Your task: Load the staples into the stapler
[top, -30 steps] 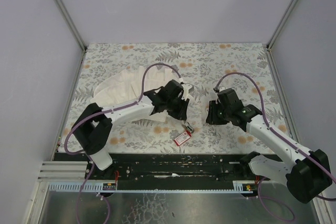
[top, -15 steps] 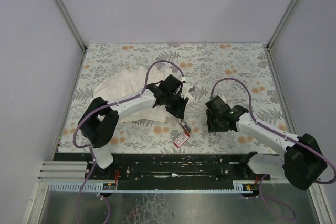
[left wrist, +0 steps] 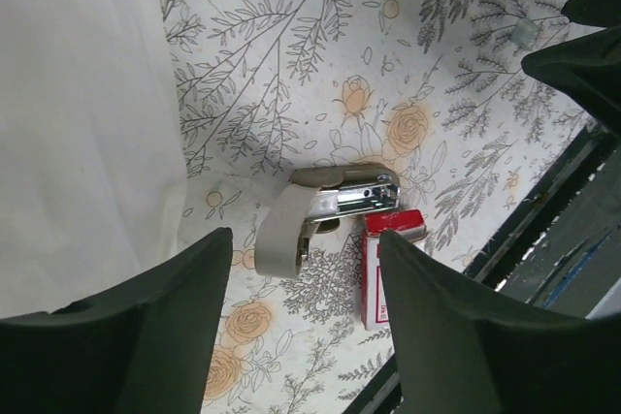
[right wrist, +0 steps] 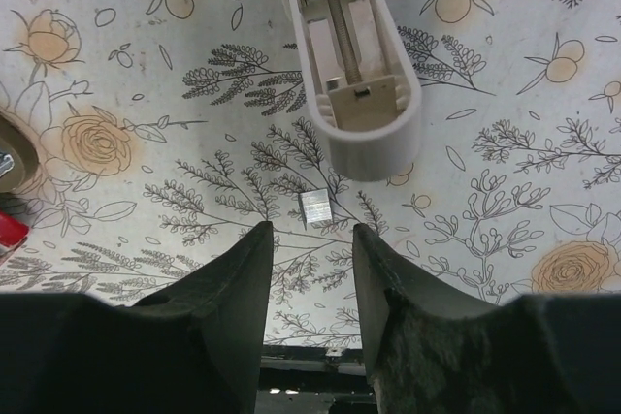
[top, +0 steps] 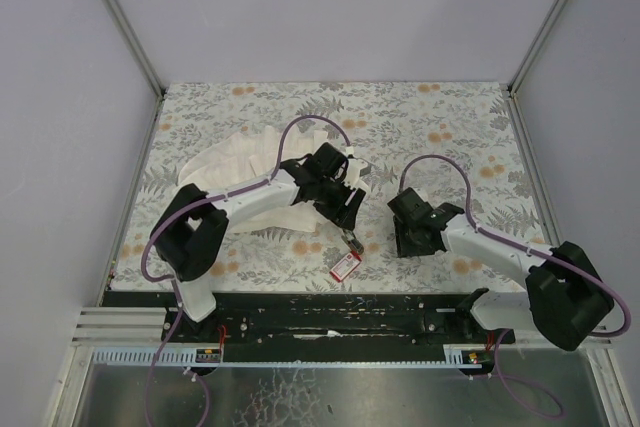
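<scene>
A: Where's the stapler (left wrist: 340, 203)?
B: On the table (right wrist: 505, 172), lying flat, touching the far end of the red box (left wrist: 386, 264). Taupe arm is swung out from the silver rail, so we read it as hinged open.

A: Staples?
B: We see one short silvery strip (right wrist: 313, 208) loose on the table, right of the box and well apart from it. Nothing touches it. We can't tell whether the box tray is out.

A: Left claw (left wrist: 306, 238)?
B: Above the stapler and the box's far end. Fingers spread wide, nothing between them. We call it released and empty.

A: Right claw (right wrist: 310, 230)?
B: Right of the box, low over the table, tips just short of the strip. Narrow gap between the fingers, nothing in it, so parted and not gripping.

A: Anything else near the box?
B: A pale plastic part (right wrist: 359, 94) with a metal rod in its channel lies beyond the strip, on the side away from the right claw. It's apart from the strip. We can't say what it belongs to.

A: Cloth?
B: White cloth (left wrist: 87, 94) sits left of the box and farther back, clear of the stapler. The left arm reaches across it.
</scene>
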Controlling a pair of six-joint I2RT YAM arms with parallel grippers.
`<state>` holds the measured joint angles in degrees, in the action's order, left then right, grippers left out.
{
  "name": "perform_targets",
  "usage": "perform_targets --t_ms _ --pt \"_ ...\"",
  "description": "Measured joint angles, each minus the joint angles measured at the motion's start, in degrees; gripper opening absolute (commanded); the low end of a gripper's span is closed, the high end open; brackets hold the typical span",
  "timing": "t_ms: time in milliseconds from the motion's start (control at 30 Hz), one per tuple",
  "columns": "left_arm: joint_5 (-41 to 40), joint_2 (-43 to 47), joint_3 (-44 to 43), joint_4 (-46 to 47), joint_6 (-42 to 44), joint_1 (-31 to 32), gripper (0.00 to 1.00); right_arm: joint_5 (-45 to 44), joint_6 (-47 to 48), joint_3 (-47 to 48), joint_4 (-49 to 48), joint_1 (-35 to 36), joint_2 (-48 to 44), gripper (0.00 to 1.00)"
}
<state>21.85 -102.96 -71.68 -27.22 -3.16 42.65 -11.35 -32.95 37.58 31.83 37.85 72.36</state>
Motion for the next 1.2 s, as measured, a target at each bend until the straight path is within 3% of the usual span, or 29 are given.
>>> perform_targets --t_ms 200,633,1033,1200 --pt "-3.61 2.23 1.64 0.72 -1.18 0.00 0.71 -0.20 0.61 0.02 -1.18 0.00 2.78 0.41" --pt "-12.74 14.86 6.38 5.44 -6.34 0.00 0.73 -0.24 1.51 0.17 -3.50 0.00 5.66 0.31" --pt "-13.29 20.44 7.98 6.36 -12.57 0.00 0.73 -0.26 1.55 0.76 -4.11 0.02 6.49 0.21" --pt "-11.74 26.40 13.88 11.80 -19.61 0.00 0.73 0.50 1.53 0.76 -4.13 0.02 5.95 0.20"
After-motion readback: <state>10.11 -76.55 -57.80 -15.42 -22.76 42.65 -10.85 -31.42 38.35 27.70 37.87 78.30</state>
